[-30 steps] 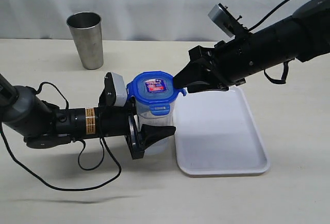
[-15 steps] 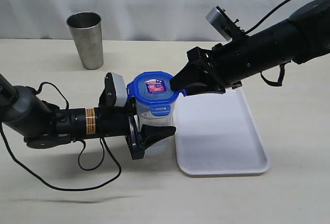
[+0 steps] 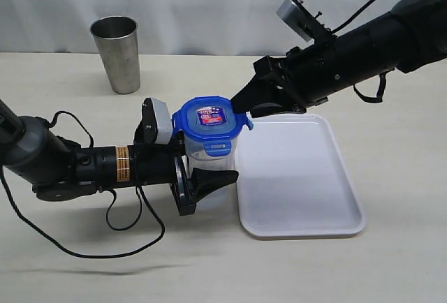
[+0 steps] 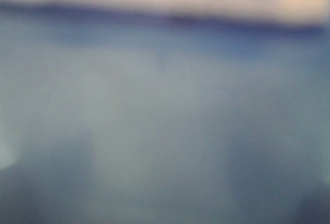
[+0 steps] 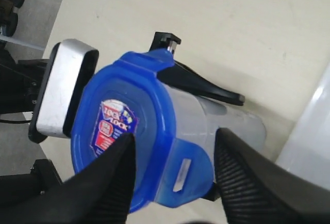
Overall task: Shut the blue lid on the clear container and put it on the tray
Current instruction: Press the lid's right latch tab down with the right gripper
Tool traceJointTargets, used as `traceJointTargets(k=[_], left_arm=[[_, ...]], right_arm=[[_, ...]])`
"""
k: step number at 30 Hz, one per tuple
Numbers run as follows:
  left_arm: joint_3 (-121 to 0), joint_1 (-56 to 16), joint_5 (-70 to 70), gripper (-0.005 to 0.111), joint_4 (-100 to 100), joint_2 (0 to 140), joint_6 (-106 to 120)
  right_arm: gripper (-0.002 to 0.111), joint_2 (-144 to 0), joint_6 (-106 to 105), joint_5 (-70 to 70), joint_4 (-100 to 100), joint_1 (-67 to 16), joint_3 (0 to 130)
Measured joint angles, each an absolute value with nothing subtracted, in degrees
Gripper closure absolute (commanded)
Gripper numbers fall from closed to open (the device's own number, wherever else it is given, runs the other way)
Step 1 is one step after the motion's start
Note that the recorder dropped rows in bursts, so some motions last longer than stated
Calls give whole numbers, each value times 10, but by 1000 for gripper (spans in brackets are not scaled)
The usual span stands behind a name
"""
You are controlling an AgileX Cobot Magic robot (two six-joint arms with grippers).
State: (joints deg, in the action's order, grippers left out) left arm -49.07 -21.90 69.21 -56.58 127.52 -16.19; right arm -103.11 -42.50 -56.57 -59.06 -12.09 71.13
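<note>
The blue lid (image 3: 208, 116) is seated on top of the clear container (image 3: 209, 156), label upward. The flap facing the exterior camera is folded down against the wall, while the flap on the tray side appears to stick outward, so the closure is judged not yet fully snapped. The container is kept upright on the surface (image 3: 84, 261), just beside the near-left edge of the tray (image 3: 307, 177) and not on it.

The container is clamped by the left hand (image 3: 213, 167), one finger being laid along its near side and the other hidden behind it. Nothing but a blue blur is given by the left wrist view.

The right hand (image 3: 244, 105) is held spread at the lid's tray-side corner. In the right wrist view its fingers (image 5: 103, 182) are seen apart, either side of the flap, with nothing gripped.

Over the last second the right arm has been raised and drawn back slightly, so that its fingertips, which were pushed in level with the lid's edge, are now placed just above the rim. The lid, container and left hand have not been shifted. This is read as a release after a press on that side. A further press on the protruding flap is probably called for before the container is carried onto the tray. The steel cup (image 3: 117, 53) is left well apart at the back.
</note>
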Motion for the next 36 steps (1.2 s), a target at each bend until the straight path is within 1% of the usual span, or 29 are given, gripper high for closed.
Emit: traceJointTargets(k=[3,8,17,23,28,36], left_arm=[[-491,-219,692,107,-566,1275,-162],[-491,-219,692,107,-566,1275,-162],[-491,-219,692,107,-566,1275,-162],[-491,-219,692,107,-566,1275,-163],[-491,-219,692,107,-566,1275,-163],[-491,-219,692,107,-566,1275,-163]], right_arm=[[62,-1032,-412,-587,-586,-121,727],[62,-1032,-346,-591,-524,-121,728],[62,-1025,-339,-595,-525,-123,728],[69,-1006,-336,-588,-522,-139,730],[69,-1006,-320,-563,-492,-156,730],[69,-1006,-319,-555,-483,-161,730]])
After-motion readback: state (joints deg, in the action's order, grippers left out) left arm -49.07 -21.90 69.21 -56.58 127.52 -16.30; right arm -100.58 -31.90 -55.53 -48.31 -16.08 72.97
